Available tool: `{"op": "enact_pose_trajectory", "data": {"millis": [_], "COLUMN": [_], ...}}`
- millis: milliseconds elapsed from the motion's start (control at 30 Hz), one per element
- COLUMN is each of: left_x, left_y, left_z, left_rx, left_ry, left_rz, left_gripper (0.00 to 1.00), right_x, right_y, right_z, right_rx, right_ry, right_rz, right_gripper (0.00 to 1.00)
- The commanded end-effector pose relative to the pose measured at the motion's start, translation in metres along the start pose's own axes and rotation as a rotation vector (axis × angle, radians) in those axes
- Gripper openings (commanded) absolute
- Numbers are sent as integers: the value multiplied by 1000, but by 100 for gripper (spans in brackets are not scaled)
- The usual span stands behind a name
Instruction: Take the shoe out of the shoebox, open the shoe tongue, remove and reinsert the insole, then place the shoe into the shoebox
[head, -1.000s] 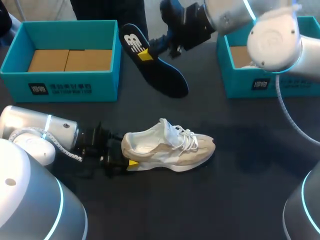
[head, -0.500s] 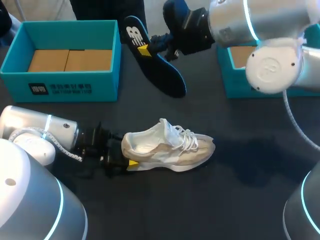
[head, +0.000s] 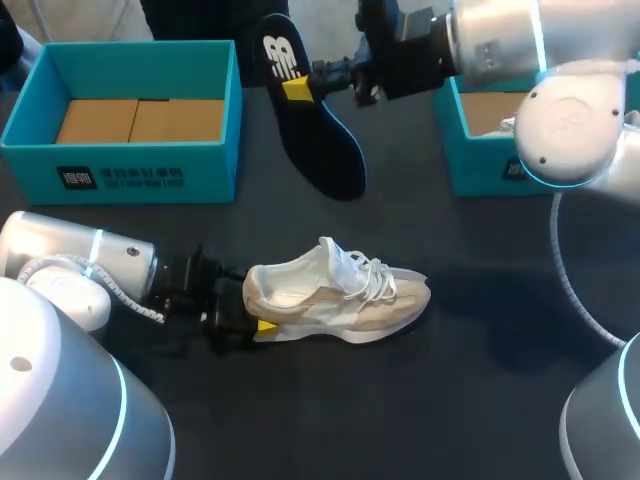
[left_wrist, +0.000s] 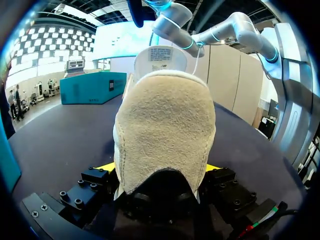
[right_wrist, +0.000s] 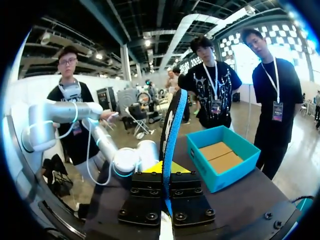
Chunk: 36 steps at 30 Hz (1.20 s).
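Note:
A beige and white shoe (head: 340, 295) stands on its sole on the dark table, toe to the right. My left gripper (head: 250, 325) is at its heel; in the left wrist view the suede heel (left_wrist: 165, 130) fills the gap between both yellow-tipped fingers, so the gripper (left_wrist: 159, 170) is shut on it. A dark blue insole (head: 312, 125) with a white logo hangs tilted above the back middle of the table. My right gripper (head: 297, 88) is shut on its edge; in the right wrist view the insole (right_wrist: 171, 130) stands edge-on, rising from the closed gripper (right_wrist: 167, 170).
A teal shoebox (head: 130, 165) with a cardboard floor stands at the back left, also seen as the shoebox (right_wrist: 220, 172) beside the insole. A second teal box (head: 480, 165) sits at the back right under my right arm.
My right arm has carried the insole a little to the right and away, turning it steeper. The shoe and my left arm have stayed put.

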<state>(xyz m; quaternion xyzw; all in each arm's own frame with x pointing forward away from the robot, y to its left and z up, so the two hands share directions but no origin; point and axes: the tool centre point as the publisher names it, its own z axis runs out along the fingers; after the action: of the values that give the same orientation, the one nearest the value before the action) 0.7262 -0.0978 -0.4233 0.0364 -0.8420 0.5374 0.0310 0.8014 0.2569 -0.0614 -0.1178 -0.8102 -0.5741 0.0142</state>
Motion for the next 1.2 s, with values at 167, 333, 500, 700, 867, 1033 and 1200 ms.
{"op": "enact_pose_trajectory", "data": {"millis": [167,333,500,700,867,1033,1200], "left_x": [0,0,0,0,0,0,0], "left_y": [3,3,3,3,3,3,3], "left_z": [1,1,1,1,1,1,1], "left_rx": [-3,-3,-3,-3,-3,-3,-3], "left_ry": [-1,-1,-1,-1,-1,-1,-1], "left_rz": [0,0,0,0,0,0,0], "left_gripper": [0,0,0,0,0,0,0], "right_x": [18,32,44,55,70,85,93], "right_y": [17,30,42,52,63,71,74], "right_z": [-12,-19,-26,-38,-45,-52,-54], "right_rx": [-85,-145,-168,-163,-197,-198,-212], "right_ry": [62,103,146,177,241,278,254], "right_rz": [57,119,160,214,267,295,282], "right_gripper": [0,0,0,0,0,0,0]}}
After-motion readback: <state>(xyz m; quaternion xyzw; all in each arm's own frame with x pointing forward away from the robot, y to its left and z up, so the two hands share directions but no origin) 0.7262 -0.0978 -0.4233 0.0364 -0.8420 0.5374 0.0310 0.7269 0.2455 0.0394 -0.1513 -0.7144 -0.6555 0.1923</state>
